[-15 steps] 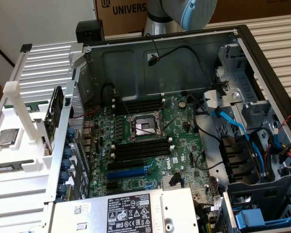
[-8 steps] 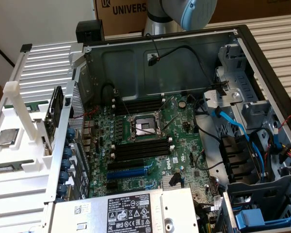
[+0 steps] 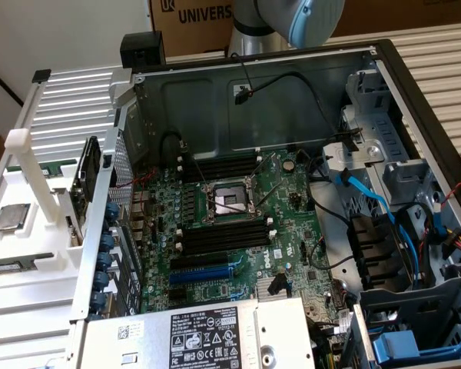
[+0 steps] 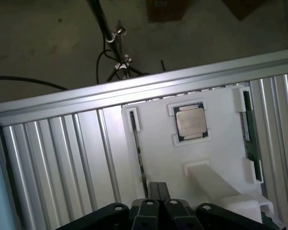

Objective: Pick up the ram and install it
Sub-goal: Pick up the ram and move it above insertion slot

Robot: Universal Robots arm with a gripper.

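The gripper (image 4: 158, 188) is hanging above the near edge of the white holder (image 4: 158, 139), with its dark fingers pressed together and gripping nothing. Just past the fingertips, a blocky white post (image 4: 205, 176) is rising from the holder.

Beyond the post, the processor chip (image 4: 191, 120), a square with a dull silver lid, is sitting in the holder's middle. Raised corner brackets appear to be keeping it from sliding.

The ram (image 4: 250, 136), a thin green board, is standing on edge in a narrow slot along one side of the holder, probably so that fingers can pinch its flat faces.

The holder is resting on a ribbed aluminium table (image 4: 62, 153). Beyond the holder's far edge, black cables (image 4: 29, 82) are trailing over a dull floor (image 4: 48, 38).
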